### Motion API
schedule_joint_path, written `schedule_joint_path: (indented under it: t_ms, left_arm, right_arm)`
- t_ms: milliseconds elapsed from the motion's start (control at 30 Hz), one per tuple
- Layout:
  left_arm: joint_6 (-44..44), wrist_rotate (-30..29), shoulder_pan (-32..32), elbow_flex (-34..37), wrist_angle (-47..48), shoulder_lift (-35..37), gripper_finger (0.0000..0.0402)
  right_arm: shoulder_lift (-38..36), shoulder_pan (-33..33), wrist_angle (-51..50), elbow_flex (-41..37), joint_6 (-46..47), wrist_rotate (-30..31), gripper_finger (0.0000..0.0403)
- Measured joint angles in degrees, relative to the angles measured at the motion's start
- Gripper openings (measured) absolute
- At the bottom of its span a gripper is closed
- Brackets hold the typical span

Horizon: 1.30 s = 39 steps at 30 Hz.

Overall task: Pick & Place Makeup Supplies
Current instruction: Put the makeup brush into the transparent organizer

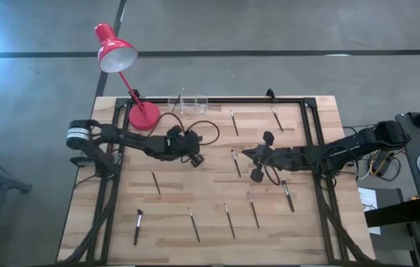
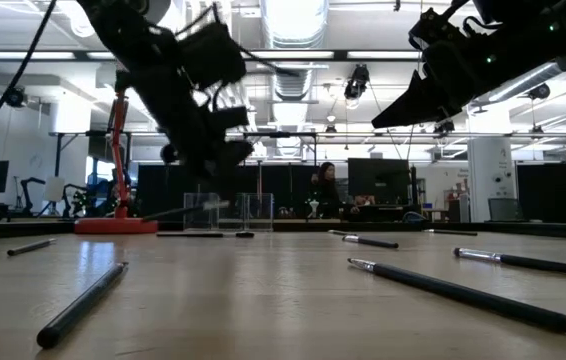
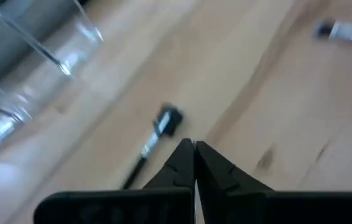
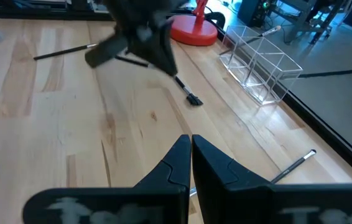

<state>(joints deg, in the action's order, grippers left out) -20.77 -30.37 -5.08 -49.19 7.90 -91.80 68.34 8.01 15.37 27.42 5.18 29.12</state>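
Observation:
Several thin makeup brushes lie flat about the wooden table (image 1: 195,193), for instance one brush (image 1: 155,180) at the left and another brush (image 1: 287,194) at the right. My left gripper (image 3: 193,148) hovers shut over the table's middle, near the red lamp. A dark brush (image 3: 154,138) lies close beside its fingertips, not between them; it also shows in the right wrist view as the brush (image 4: 185,90). My right gripper (image 4: 191,142) hangs shut and empty over the table's right half, pointing toward the left gripper (image 4: 135,37). My left gripper's shut fingers (image 3: 179,163) stand just beside the brush's silvery collar (image 3: 163,123), slanting down at the table. Nothing shows between them. I cannot tell whether they touch the brush.
A clear box organizer (image 1: 188,104) with one brush leaning in it stands at the far edge. The red desk lamp's base (image 1: 143,115) sits beside it, with a cable looping toward the left arm. Black frame rails (image 1: 310,133) border the table.

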Motion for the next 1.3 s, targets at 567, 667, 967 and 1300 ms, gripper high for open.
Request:
schedule_joint_path:
  t_ms: [567, 667, 967, 1300]
  left_arm:
    - [10.00, -6.00, -7.63, 31.61, -70.50, 12.63, 0.0000]
    - [10.45, -4.32, -12.80, 31.79, -71.78, 13.06, 0.0000]
    - [15.10, 0.45, -22.87, 25.83, -71.24, 12.67, 0.0000]
    - [20.34, 0.93, -28.62, 20.81, -69.81, 12.67, 0.0000]
  right_arm:
    - [0.02, 0.00, 1.98, -0.13, -2.18, 0.02, 0.0009]
    - [0.02, 0.00, 3.29, -0.13, -2.78, 0.00, 0.0008]
    - [0.02, 0.00, 3.43, -0.24, -3.44, 0.00, 0.0008]
    - [0.02, 0.00, 3.48, -0.33, -4.29, 0.02, 0.0008]
